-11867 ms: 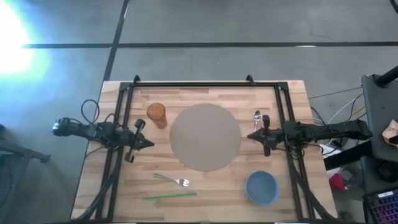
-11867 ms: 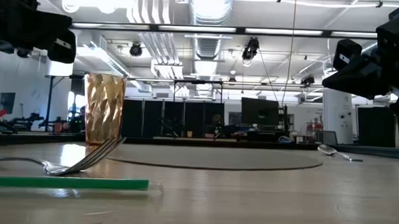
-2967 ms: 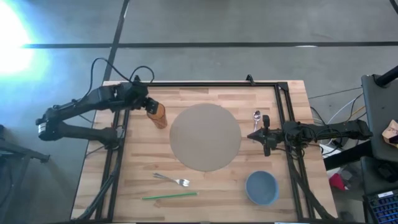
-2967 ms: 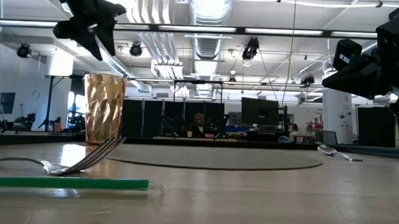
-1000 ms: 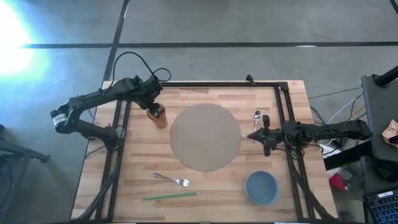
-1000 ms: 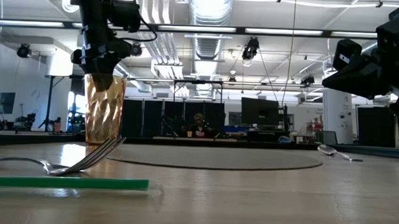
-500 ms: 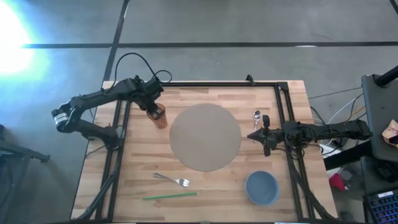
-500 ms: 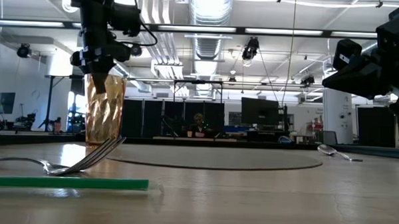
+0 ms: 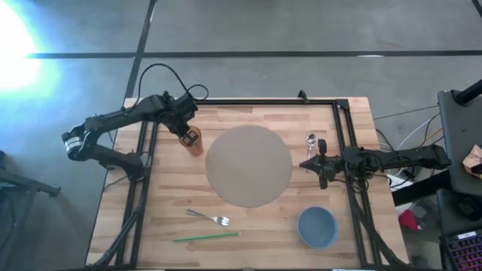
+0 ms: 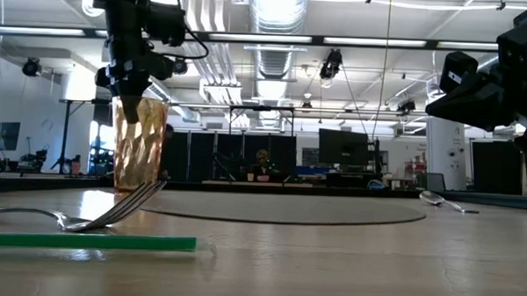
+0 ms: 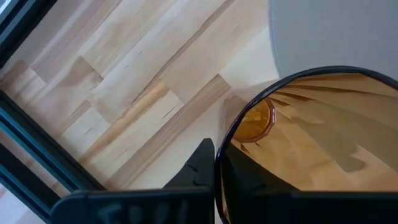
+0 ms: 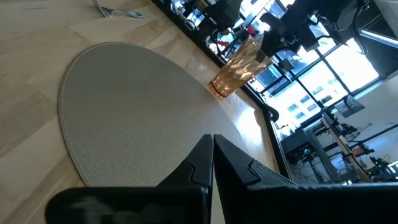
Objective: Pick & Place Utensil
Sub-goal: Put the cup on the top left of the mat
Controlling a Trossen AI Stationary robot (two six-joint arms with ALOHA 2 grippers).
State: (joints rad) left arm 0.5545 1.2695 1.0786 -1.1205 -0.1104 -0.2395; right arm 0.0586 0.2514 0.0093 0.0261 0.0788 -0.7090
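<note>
An amber ribbed cup (image 9: 193, 140) (image 10: 138, 152) stands upright on the wood table, left of a round grey mat (image 9: 248, 165). My left gripper (image 9: 185, 131) (image 10: 130, 104) comes down on its rim from above and is shut on the cup's wall. A silver fork (image 9: 208, 218) (image 10: 85, 216) and a green straw (image 9: 205, 237) (image 10: 84, 241) lie flat near the table's near edge. A spoon (image 9: 311, 140) (image 10: 446, 201) lies right of the mat. My right gripper (image 9: 305, 164) (image 12: 212, 142) is shut and hovers at the mat's right edge. My left gripper has the cup's rim (image 11: 225, 140) on the side toward the table's left edge. One finger (image 11: 202, 165) is outside the wall and the other is inside the cup, pointing down from above. The cup stands upright with its base on the table.
A blue bowl (image 9: 316, 227) sits near the table's near right corner. A black frame rail (image 9: 248, 100) runs along the far edge and down both sides. The grey mat takes up the table's middle. Bare wood lies between the cup and the fork.
My left gripper has come down a little, so that a finger now dips inside the cup's rim. The cup, fork, straw, spoon and my right arm have kept still.
</note>
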